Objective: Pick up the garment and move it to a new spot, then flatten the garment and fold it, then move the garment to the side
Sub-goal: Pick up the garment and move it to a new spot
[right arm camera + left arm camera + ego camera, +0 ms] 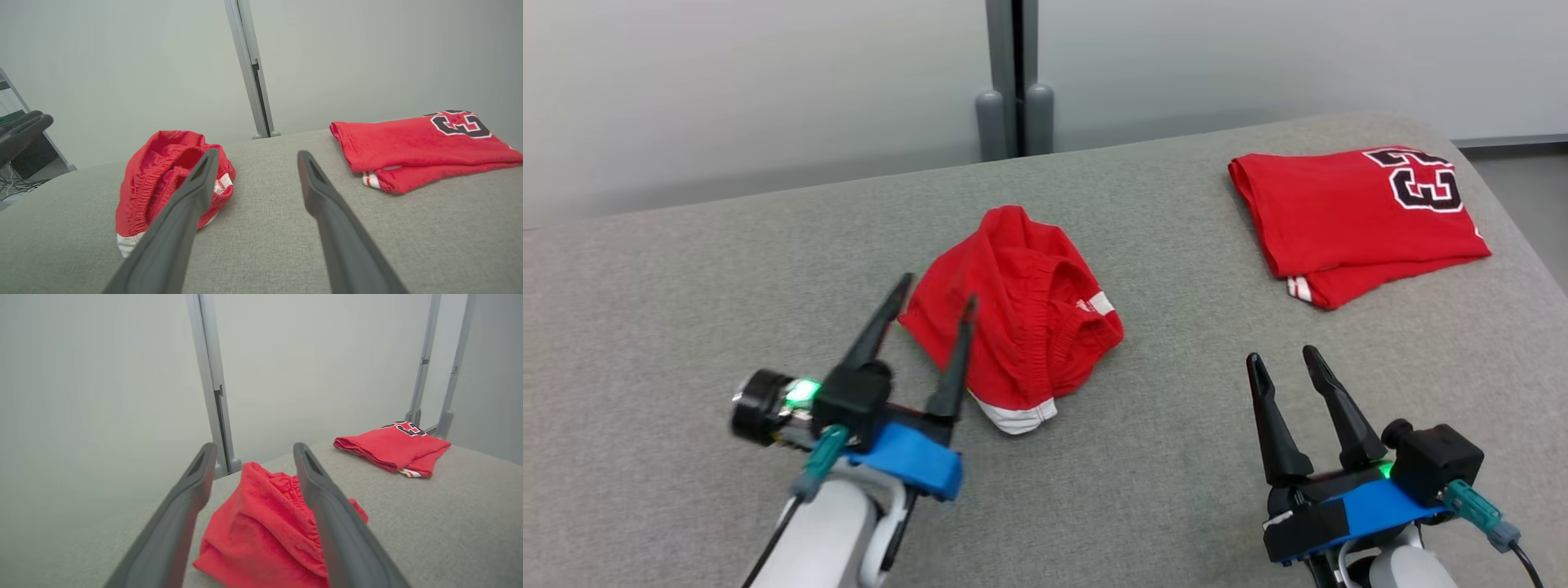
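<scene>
Head view is showing the crumpled red garment [1021, 327] lying near the middle of the grey table [686, 310], its white-trimmed hem turned toward the robot. The left end effector [935, 294] is hovering at the garment's left edge with its fingers spread wide, gripping nothing. The right end effector [1282, 357] is hanging over bare table, well apart from the garment, its fingers likewise standing open. A folded red jersey [1347, 216] with a black number is resting near the table's far right corner
</scene>
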